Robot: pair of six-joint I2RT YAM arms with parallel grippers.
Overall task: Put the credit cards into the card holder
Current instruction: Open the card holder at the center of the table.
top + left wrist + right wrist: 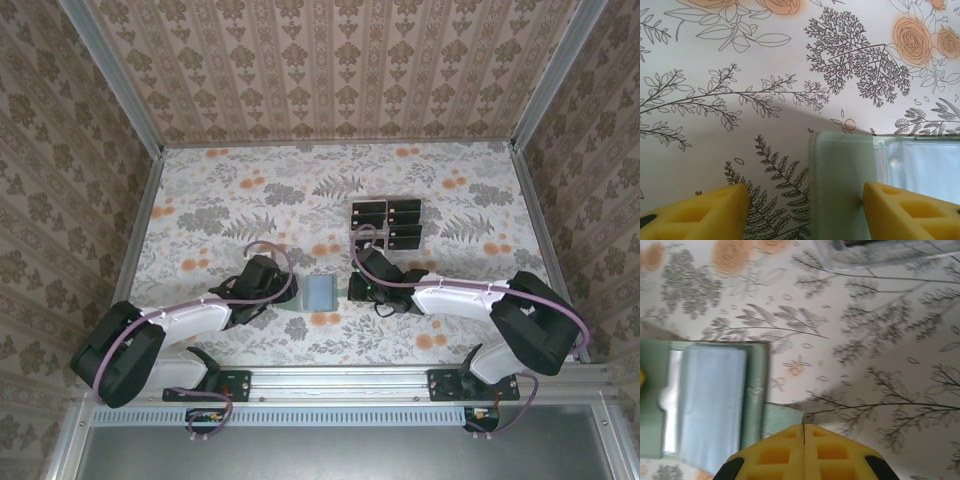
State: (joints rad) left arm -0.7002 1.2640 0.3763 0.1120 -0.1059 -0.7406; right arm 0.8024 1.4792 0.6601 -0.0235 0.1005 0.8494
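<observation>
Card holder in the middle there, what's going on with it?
Both arms are working at the green card holder on the table. The left claw is open with the holder's edge between its fingers. The right claw is shut, its tips at the holder's opposite side. The black cards sit in their clear tray behind.

I find the card holder (322, 292) boxed in sideways: the left gripper (292, 293) is at one edge, the right gripper (353, 290) at the other. Above it, and just beyond it, the way is open. The clear tray (362, 234) of credit cards (400, 215) stands near the right wrist — tight there. The far-left tabletop (230, 185) lies open up to the walls (340, 70).
</observation>
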